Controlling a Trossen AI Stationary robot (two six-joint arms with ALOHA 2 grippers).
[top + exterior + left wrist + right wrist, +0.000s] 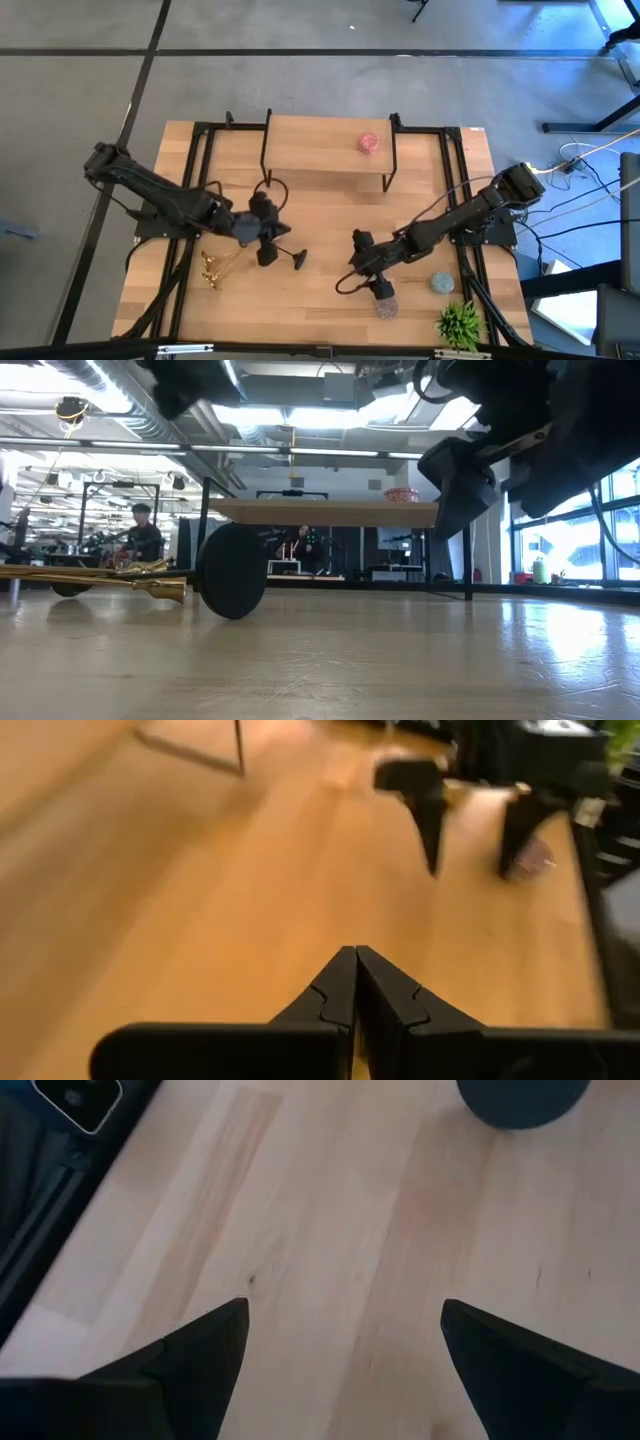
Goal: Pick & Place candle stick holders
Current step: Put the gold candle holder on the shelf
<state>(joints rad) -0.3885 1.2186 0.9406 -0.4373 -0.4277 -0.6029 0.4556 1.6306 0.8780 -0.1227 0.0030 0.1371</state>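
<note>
Left pincer (268,243) beside matte-black round-based stem (290,254)

Gold holders (214,268): shiny, brass-yellow. Black holder (290,252): matte black. My grippers, left (266,240) and right (372,275): black. Table (320,300): light wood grain. Plant (461,323): green. Round tin: pink. Disc (441,283): grey-blue.

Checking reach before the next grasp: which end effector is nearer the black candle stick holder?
Left. The left end effector sits beside the black candle stick holder lying on the table. The right end effector is farther off, across the table's middle.
</note>
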